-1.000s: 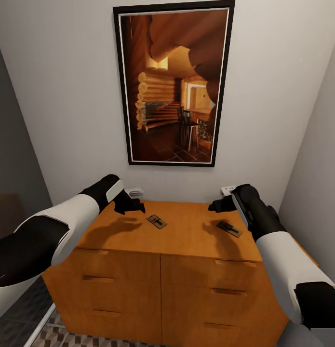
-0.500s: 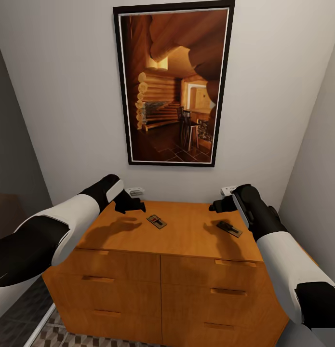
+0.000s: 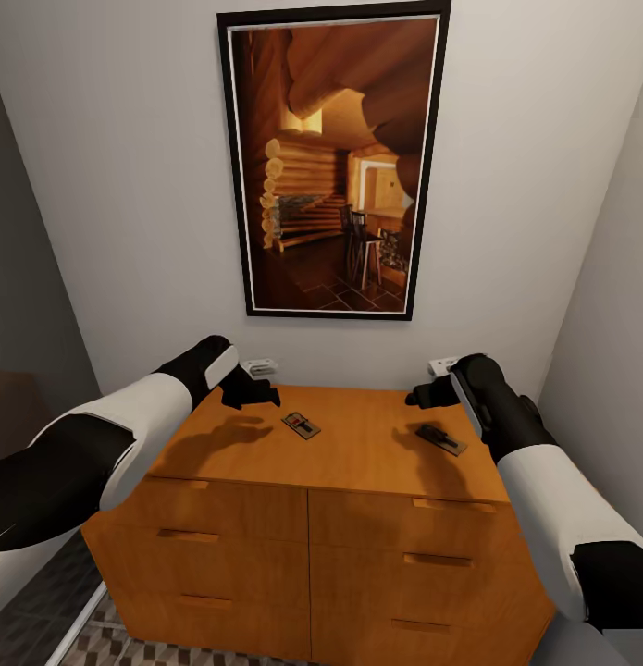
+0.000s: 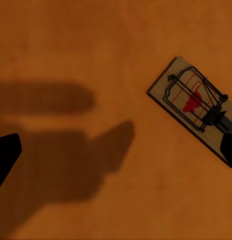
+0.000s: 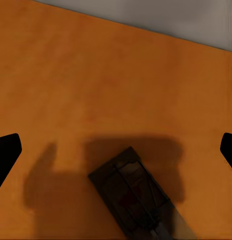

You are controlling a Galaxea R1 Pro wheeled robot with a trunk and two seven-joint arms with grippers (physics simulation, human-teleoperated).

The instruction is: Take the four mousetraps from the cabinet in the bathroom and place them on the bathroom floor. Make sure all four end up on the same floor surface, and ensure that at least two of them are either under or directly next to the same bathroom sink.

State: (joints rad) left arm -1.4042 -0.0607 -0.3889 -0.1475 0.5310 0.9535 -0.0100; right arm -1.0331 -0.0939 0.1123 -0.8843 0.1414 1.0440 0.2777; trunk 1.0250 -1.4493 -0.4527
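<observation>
The black left gripper [image 3: 252, 393] hovers over the back left of the low orange-brown wooden cabinet's top [image 3: 358, 444], fingers spread wide and holding nothing. Just to its right, apart from it, a small flat tan wooden mousetrap [image 3: 302, 425] with dark wire and a red mark lies flat on the top [image 4: 193, 102]. Farther right a second, shadowed mousetrap [image 3: 440, 438] rests below and slightly ahead of the black right gripper [image 3: 427, 396], whose fingertips [image 5: 6, 150] stand wide apart and empty; it seems to hang above the trap [image 5: 133, 197] without touching.
</observation>
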